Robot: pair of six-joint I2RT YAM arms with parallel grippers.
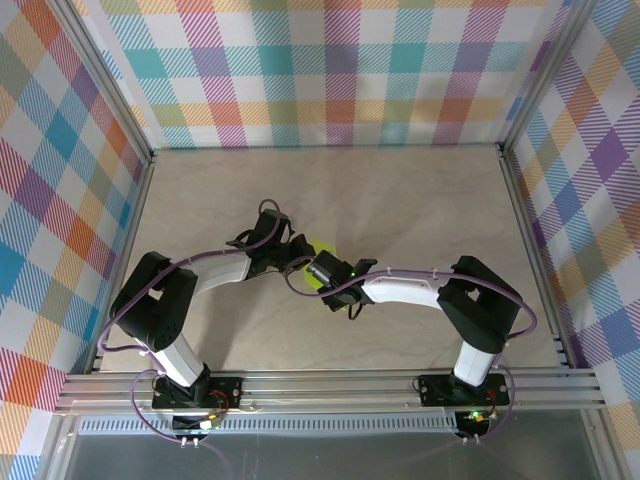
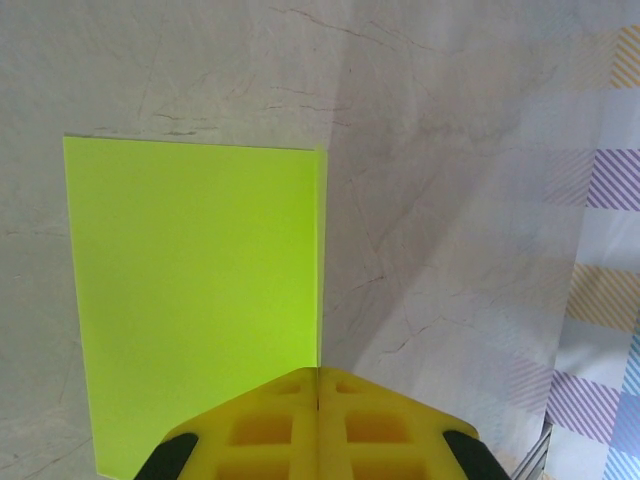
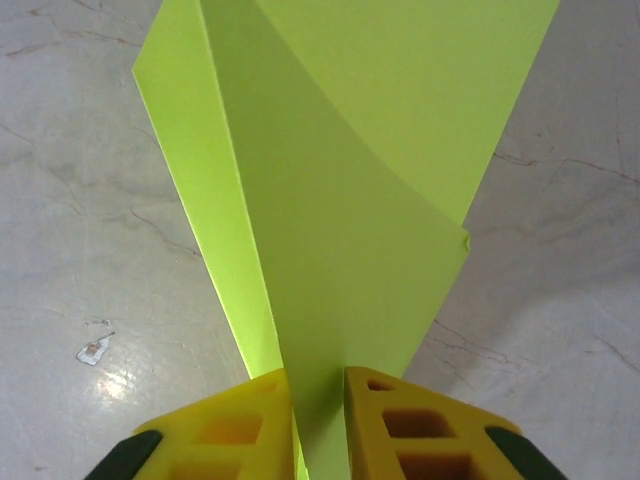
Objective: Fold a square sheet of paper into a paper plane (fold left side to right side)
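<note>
Seen from above at table centre, the right gripper (image 3: 318,385) is closing on a raised flap of the thin lime-green square sheet of paper (image 3: 340,220); at the sheet's nine o'clock, the left gripper (image 2: 318,375) has its jaws together.

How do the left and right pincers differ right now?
The left pincer has its fingers pressed together, with the edge of the paper between them. The right pincer has its fingers slightly apart, with a raised paper flap between them. Both have yellow fingers and are at the same paper.
</note>
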